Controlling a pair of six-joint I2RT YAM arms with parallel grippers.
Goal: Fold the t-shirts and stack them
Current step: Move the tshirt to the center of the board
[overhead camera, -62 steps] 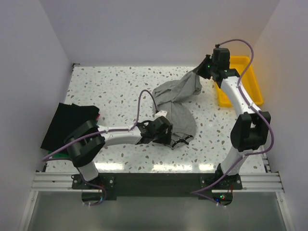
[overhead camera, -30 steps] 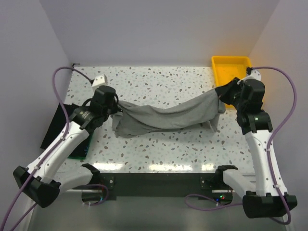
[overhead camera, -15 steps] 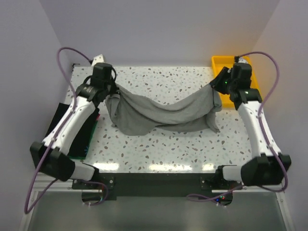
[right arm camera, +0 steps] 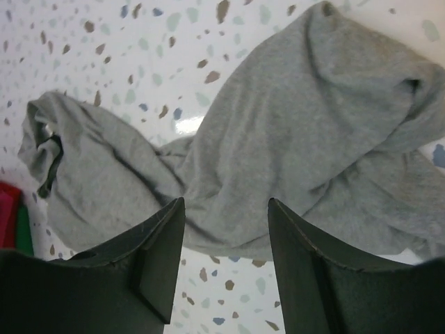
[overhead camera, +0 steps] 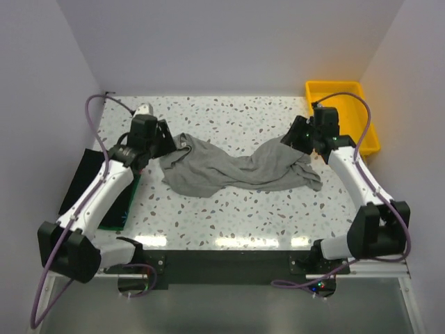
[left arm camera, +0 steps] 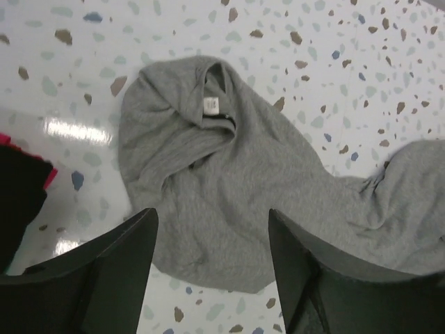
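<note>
A heather-grey t-shirt (overhead camera: 240, 169) lies crumpled across the middle of the table, its collar with a white tag (left arm camera: 209, 104) at the left end. My left gripper (overhead camera: 167, 141) hovers over that left end, open and empty. The left wrist view shows its fingers (left arm camera: 104, 271) spread above the grey cloth (left arm camera: 229, 188). My right gripper (overhead camera: 297, 136) hangs over the shirt's right end, also open, with the fabric (right arm camera: 299, 139) lying below its fingers (right arm camera: 306, 278). A folded black shirt (overhead camera: 82, 179) and a green one (overhead camera: 118, 209) lie at the left edge.
A yellow tray (overhead camera: 351, 115) stands at the back right corner, just behind the right arm. White walls close in the table on three sides. A strip of red (right arm camera: 7, 202) and green (right arm camera: 23, 229) shows at the right wrist view's left edge.
Both grippers held the grey shirt stretched in the air between them. They have opened and the shirt has dropped onto the table. The right arm has come lower.
</note>
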